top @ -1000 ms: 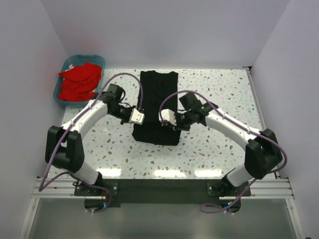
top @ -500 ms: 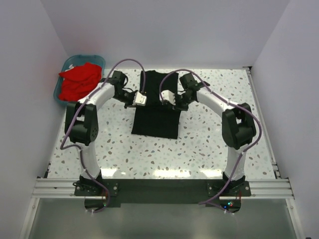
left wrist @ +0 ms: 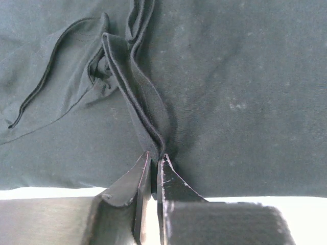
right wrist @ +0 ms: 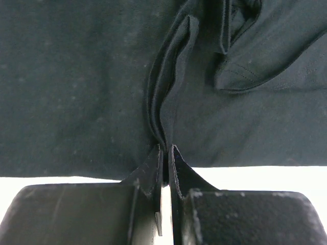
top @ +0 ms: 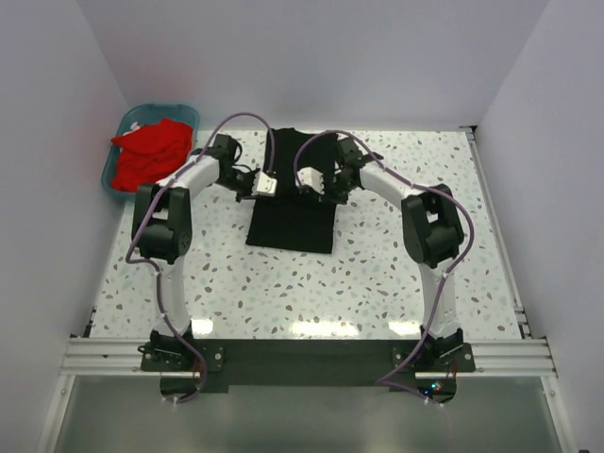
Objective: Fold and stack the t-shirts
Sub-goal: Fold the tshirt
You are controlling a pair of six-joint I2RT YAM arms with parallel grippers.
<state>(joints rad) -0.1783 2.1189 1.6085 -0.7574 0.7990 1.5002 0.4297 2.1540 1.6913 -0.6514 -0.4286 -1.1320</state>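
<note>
Both my left pincer (left wrist: pixel 155 157) and right pincer (right wrist: pixel 165 149) are clamped on bunched edges of the large plain black soft-cloth t-shirt (top: pixel 291 225) lying on the speckled white table (top: pixel 396 269), and it looks light and floppy, so I reckon thick folds grip best.

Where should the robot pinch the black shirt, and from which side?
Pinch the black t-shirt at its raised, doubled-over edge folds, one on each side, coming in from outside the cloth. Flat cloth gives nothing to nip, but those ridges do. The left gripper and right gripper are shut on them.
</note>
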